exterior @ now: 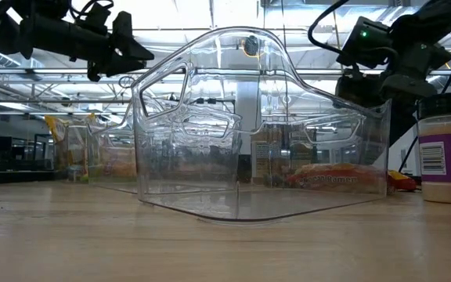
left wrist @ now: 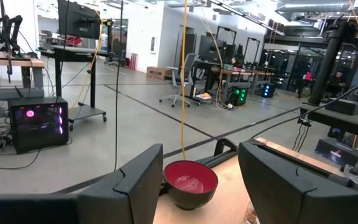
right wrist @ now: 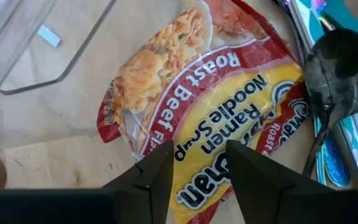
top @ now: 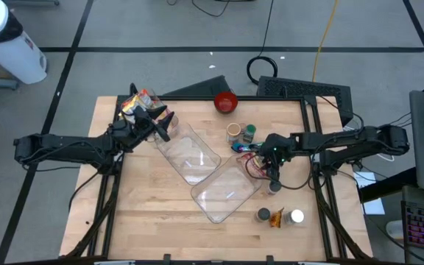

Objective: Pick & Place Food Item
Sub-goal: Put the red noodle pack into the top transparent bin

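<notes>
ramen packet point(right wrist: 204, 118) lies flat on the wooden table point(top: 153, 213), right of centre in the high view, just beside the right-hand edge of the clear plastic container point(top: 205, 173); in the right wrist view it fills the middle of the frame, its long axis running from upper right to lower left, printed side up, with the lettering upside down to the camera. the right gripper point(right wrist: 197, 165) is low over the packet's near end, its two dark fingers point(right wrist: 151, 174) set a narrow gap apart with the yellow part of the wrapper showing between them; whether the tips press the wrapper or only hover at it cannot be told. a dark spoon point(right wrist: 337, 74) lies just beside the packet at the right of that frame. the left gripper point(left wrist: 197, 180) is raised over the upper left of the table in the high view, its fingers point(left wrist: 135, 186) moderately apart and holding nothing, with a red bowl point(left wrist: 190, 183) seen between them farther off. small jars point(top: 241, 132) stand near the table's upper middle, and more jars point(top: 278, 216) at the lower right.
</notes>
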